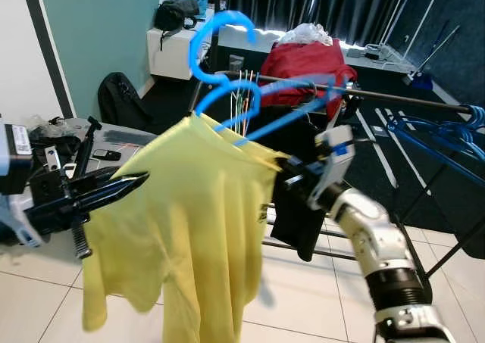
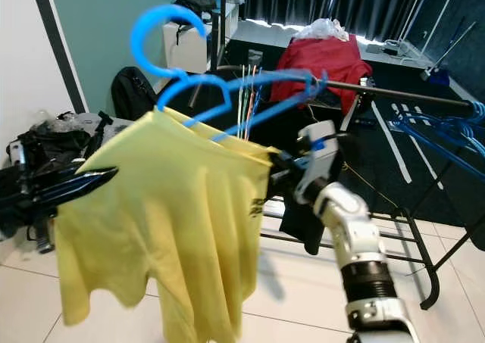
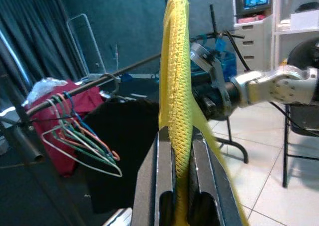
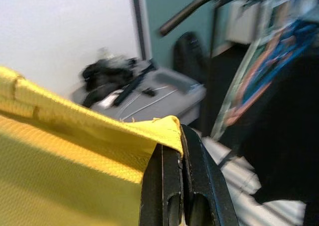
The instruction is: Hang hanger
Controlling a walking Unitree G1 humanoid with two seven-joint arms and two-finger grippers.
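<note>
- A blue hanger [image 1: 227, 63] is seen at upper centre of the left eye view, its hook at the top of the frame and its bar slanting up towards the right.
- A yellow shirt [image 1: 189, 229] is draped on the hanger and hangs through the centre and lower left of the frame.
- The shirt's left shoulder is pinched by the left gripper [image 1: 140, 181] at middle left; in the left wrist view its fingers [image 3: 157, 186] are closed on a yellow fold.
- The shirt's right shoulder edge is clamped by the right gripper [image 1: 286, 165] at centre right; in the right wrist view its fingers [image 4: 164, 181] are pressed together on the yellow hem.
- A dark rail [image 1: 409, 99] runs across the upper right, behind the hanger.
- A red garment [image 1: 307, 63] lies behind the rail at upper centre, and a black one [image 1: 299, 199] hangs below it.
- More blue hangers [image 1: 447, 135] are gathered at the far right edge.
- Thin coloured hangers [image 3: 79, 136] are hung on the rail, at left in the left wrist view.
- A black bag [image 1: 121, 101] lies on the floor at upper left.
</note>
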